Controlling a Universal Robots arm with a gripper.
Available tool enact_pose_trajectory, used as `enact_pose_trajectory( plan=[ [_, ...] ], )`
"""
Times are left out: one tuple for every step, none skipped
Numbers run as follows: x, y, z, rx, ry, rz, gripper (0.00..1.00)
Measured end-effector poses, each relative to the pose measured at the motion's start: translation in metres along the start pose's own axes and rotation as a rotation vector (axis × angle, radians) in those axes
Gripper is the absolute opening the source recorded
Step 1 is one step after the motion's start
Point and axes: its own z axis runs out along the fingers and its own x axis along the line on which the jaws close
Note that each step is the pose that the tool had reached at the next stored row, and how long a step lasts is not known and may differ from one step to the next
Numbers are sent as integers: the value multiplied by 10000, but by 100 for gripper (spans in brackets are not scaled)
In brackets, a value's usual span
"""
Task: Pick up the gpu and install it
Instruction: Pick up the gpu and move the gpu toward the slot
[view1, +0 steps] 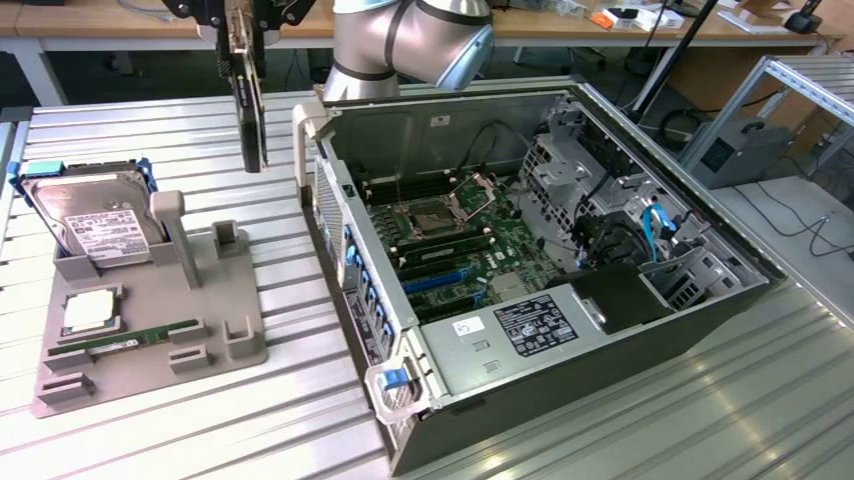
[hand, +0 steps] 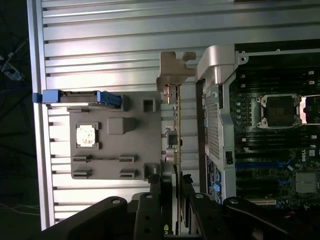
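Note:
The gpu (view1: 250, 100) is a thin dark card hanging edge-down in the air, held at its top by my gripper (view1: 247, 22), which is shut on it. It hangs over the table between the grey fixture (view1: 147, 340) and the open computer case (view1: 534, 270). In the wrist view the gpu (hand: 176, 130) is seen edge-on, with its silver end bracket (hand: 175, 70) at the far end. My gripper (hand: 172, 197) clamps it from both sides, and the case wall (hand: 215, 115) stands close beside the card.
The fixture carries a silver hard drive (view1: 96, 225) in a blue frame, a square chip (view1: 88, 312) and a green memory stick (view1: 127, 340). The motherboard (view1: 447, 240) lies exposed inside the case. The robot arm's base (view1: 400, 45) stands behind the case.

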Motion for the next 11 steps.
enact_pose_trajectory(
  plan=[
    [-5,0,2,0,0,0,27],
    [-9,0,3,0,0,0,27],
    [-12,0,5,0,0,0,27],
    [-19,1,7,1,0,0,27],
    [-23,1,8,1,0,0,27],
    [-32,1,12,0,0,0,27],
    [-36,1,14,1,0,0,27],
    [-40,1,16,2,0,0,27],
    [-47,1,21,2,0,0,27],
    [-54,1,26,3,0,0,27],
    [-63,1,33,3,0,0,27]
  ],
)
